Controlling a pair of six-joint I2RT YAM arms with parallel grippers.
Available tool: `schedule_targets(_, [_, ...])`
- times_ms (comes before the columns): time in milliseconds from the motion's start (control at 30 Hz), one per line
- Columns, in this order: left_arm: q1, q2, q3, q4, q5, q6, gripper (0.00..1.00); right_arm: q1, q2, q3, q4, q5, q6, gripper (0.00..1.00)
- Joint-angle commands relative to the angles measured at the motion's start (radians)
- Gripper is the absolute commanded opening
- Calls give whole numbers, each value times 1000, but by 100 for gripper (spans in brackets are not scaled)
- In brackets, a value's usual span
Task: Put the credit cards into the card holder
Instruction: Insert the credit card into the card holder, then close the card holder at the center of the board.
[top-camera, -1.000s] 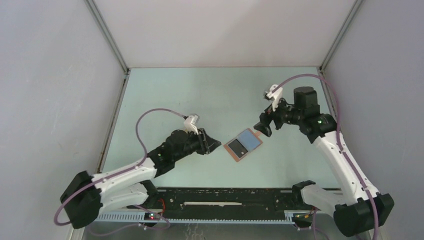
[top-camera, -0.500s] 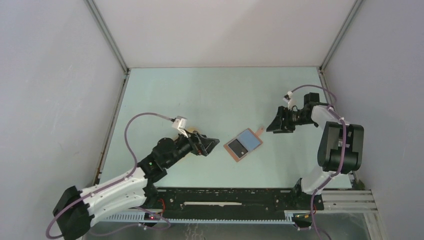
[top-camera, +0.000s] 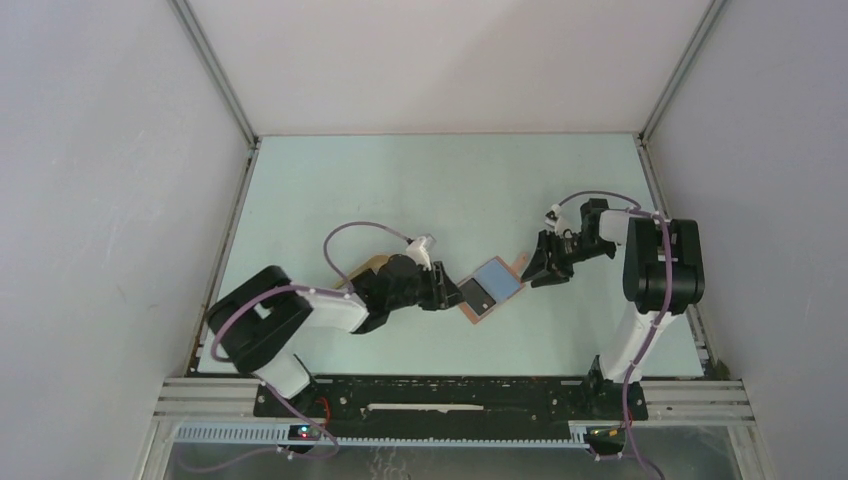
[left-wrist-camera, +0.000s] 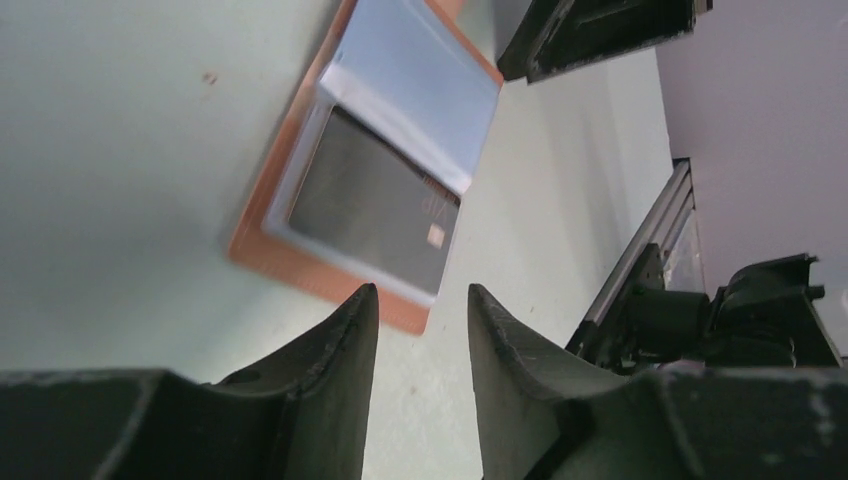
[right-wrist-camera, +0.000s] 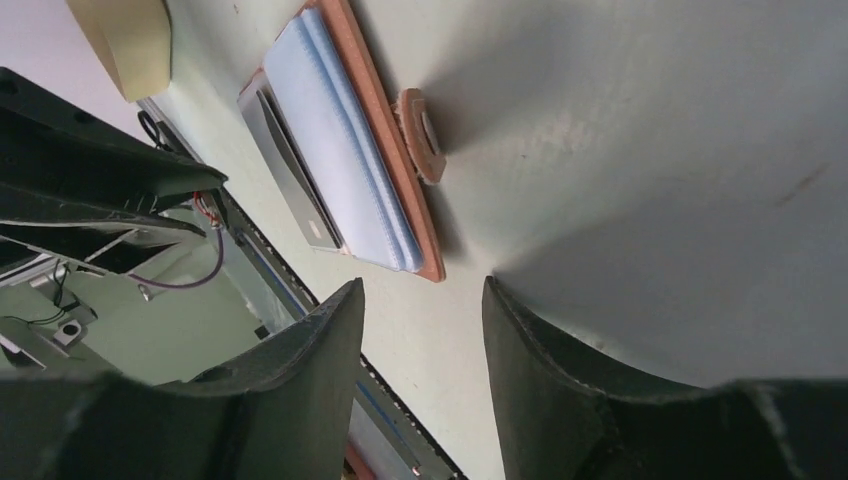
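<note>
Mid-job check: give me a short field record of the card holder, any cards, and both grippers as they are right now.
card holder: lying open, grey-blue slots facing up
dark card: one, seated in a holder slot
loose cards: none in view
left gripper: open, empty, low at the holder's card end; contact unclear
right gripper: open, empty, beside the snap tab
tan tray: partly hidden, past the holder on the left gripper's side

A pale tan tray (right-wrist-camera: 125, 40) lies on the light green table (top-camera: 420, 190), enclosed by white walls (top-camera: 450, 60).
</note>
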Motion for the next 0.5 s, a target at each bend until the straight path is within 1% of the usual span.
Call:
schedule_targets(0, [-4,123,100,103,74,-66,42,28,14,43,-7,20,19,56])
schedule_targets(133, [-5,200,113,88,68,-110,35,32,14,44,0,31,37,56])
schedule_targets(300, [-5,243,122,32,56,-137,29,59,19,72,-16,78,45,57])
schedule_targets(367, [-5,250,118,21,47,-145,26,66,27,94,-39,92,34,57])
schedule_targets(467, [-5,258,109,15,40,-155,21,114,47,138,-108,61,-4,57])
